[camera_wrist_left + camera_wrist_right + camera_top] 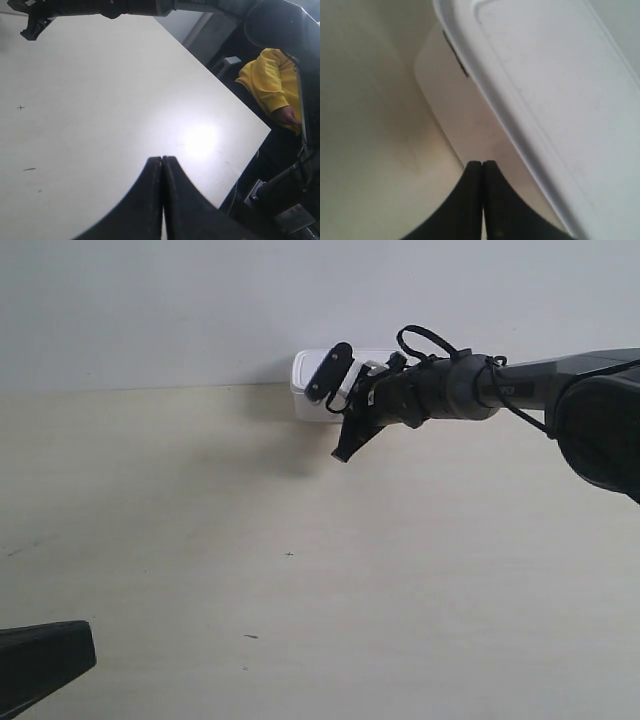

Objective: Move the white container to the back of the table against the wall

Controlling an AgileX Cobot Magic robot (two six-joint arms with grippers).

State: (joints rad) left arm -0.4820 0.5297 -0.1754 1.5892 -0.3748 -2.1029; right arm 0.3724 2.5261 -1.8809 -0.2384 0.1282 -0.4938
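The white container (306,404) stands at the back of the table (200,540), right by the wall (150,300). My right gripper (343,452) is shut and empty, its tips just in front of the box and a little above the table. In the right wrist view the flat lid (545,75) and one side wall (445,100) of the white container fill the frame beyond the closed fingertips (475,170). My left gripper (162,159) is shut too, holding nothing, over bare table far from the box.
A dark part of the other arm (40,660) shows at the exterior view's lower left. The left wrist view shows the table's edge (225,90), a person in a yellow top (270,75) beyond it, and the right arm (100,6).
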